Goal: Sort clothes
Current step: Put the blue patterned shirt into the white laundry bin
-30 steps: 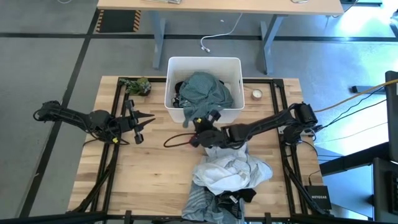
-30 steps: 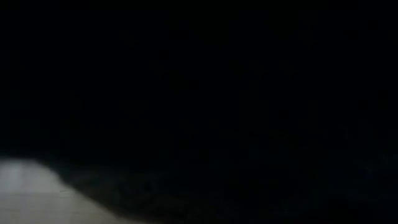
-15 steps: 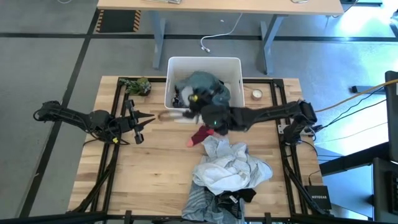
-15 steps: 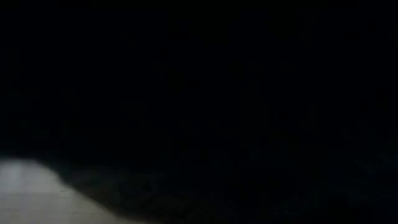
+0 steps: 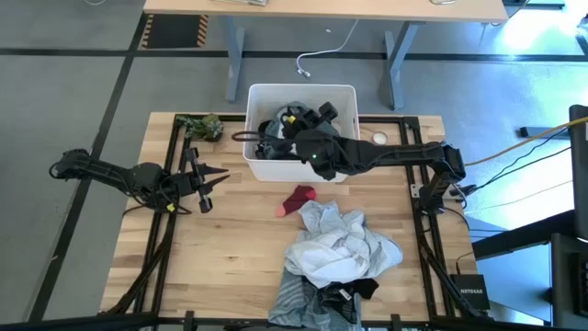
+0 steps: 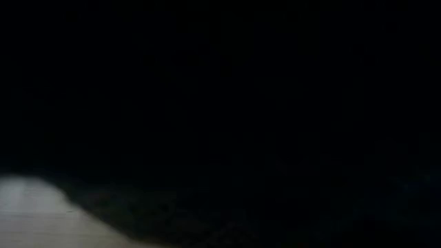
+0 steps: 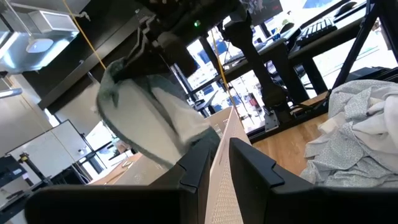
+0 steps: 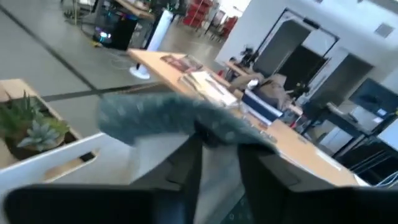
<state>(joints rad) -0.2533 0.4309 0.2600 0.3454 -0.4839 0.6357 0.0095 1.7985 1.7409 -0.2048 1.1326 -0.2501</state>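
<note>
A: Clothes (image 5: 342, 250) are mostly heaped on the near half of the wooden surface (image 5: 230, 239), a grey-white patterned piece uppermost, with a small red garment (image 5: 298, 198) lying just beyond the heap, toward the white bin (image 5: 301, 91).

B: Where does that leave your right hand (image 5: 296, 124)?

A: Over the bin, arm stretched across from the right. A teal garment (image 8: 168, 118) hangs from its fingers in the right wrist view, and the left wrist view shows it draped above the bin wall. I'd say you're still gripping it, though the fingers have begun to part.

B: And the next pick?

A: The red garment lies straight back toward you from the right hand, between bin and heap, but the left hand is at least as near. Your left hand (image 5: 204, 177) waits out on the left of the surface, well apart from everything, its fingers slightly open.

B: Any writing?

A: "NETGEAR" on a black box (image 5: 470, 296) by the right edge. The low view is dark.
</note>
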